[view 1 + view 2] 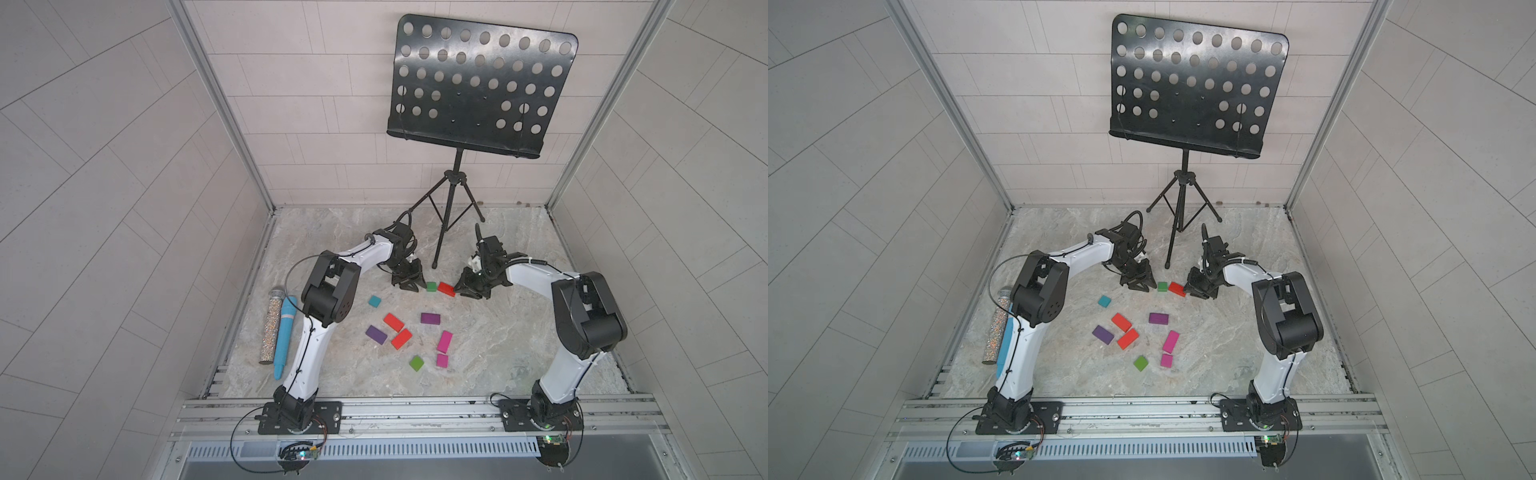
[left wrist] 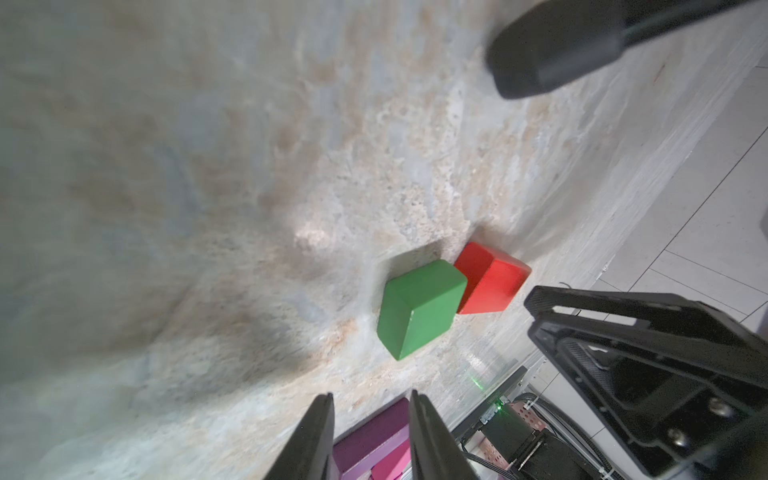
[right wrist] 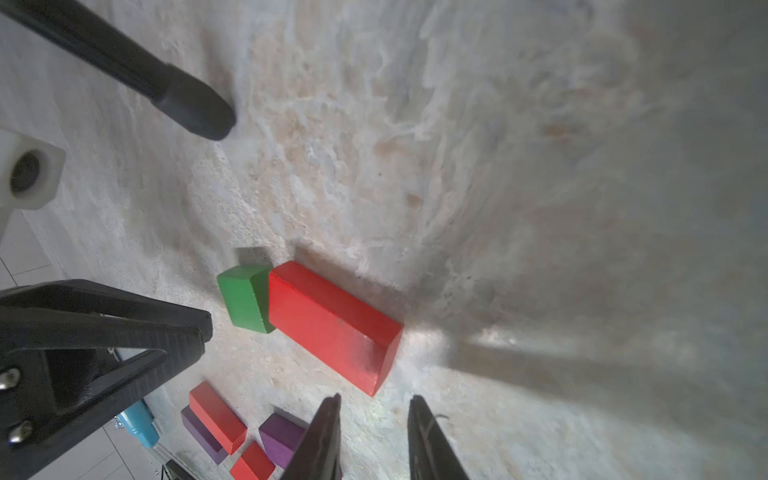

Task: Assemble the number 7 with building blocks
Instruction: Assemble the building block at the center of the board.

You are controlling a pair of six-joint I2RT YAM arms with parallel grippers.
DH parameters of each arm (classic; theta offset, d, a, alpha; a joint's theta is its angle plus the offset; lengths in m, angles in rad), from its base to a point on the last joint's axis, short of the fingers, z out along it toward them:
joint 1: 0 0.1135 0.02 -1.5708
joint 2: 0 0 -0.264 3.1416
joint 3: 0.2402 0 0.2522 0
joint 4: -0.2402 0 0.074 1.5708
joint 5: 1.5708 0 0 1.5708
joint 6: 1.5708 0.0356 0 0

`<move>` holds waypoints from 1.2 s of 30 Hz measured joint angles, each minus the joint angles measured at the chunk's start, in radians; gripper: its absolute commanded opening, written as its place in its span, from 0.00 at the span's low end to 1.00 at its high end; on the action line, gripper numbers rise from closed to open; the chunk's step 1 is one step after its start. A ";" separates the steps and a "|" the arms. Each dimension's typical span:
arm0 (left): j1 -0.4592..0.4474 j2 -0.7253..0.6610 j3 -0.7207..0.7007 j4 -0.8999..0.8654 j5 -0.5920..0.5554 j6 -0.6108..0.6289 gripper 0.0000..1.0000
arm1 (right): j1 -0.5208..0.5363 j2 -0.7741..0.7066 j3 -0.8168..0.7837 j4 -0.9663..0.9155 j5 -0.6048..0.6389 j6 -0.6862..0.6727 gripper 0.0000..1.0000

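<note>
A green square block (image 1: 431, 286) lies end to end against a red rectangular block (image 1: 446, 288) at the far middle of the table; the left wrist view shows the green block (image 2: 419, 309) and the right wrist view the red block (image 3: 332, 324). My left gripper (image 1: 415, 289) sits just left of the green block, open and holding nothing. My right gripper (image 1: 457, 291) sits at the red block's right end, also open and empty. Several more building blocks lie loose nearer me, among them a teal block (image 1: 375, 301), a purple block (image 1: 430, 318) and a magenta block (image 1: 444, 341). No number 7 is in view.
A black music stand's tripod foot (image 1: 435, 264) rests just behind the two grippers. A glittery silver cylinder (image 1: 272, 326) and a blue microphone (image 1: 286, 336) lie along the table's left edge beside my left arm.
</note>
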 measured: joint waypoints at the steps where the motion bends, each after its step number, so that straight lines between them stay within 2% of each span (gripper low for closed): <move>1: 0.000 0.000 0.000 0.002 0.002 -0.003 0.36 | 0.002 0.003 0.000 0.000 0.000 0.000 0.32; 36: -0.020 0.043 0.025 0.081 0.029 -0.068 0.33 | 0.019 0.117 0.150 -0.083 0.020 -0.080 0.32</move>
